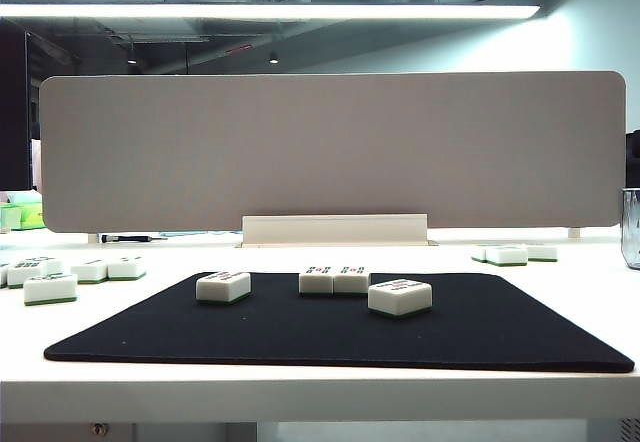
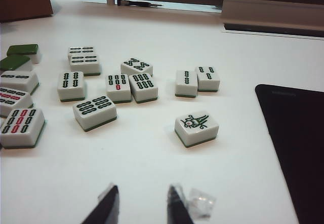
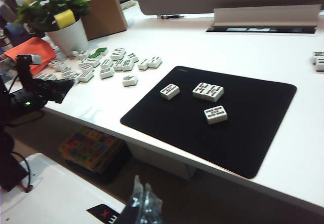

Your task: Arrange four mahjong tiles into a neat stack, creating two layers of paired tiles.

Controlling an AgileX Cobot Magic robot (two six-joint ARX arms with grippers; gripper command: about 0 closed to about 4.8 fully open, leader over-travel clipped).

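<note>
Black mat (image 1: 330, 337) on white table (image 1: 300, 387)

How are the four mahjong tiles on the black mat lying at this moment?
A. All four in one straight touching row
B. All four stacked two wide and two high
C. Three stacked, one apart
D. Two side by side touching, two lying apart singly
D: on the black mat, two mahjong tiles sit side by side touching, with one single tile to their left and another nearer, right; nothing is stacked.
</note>
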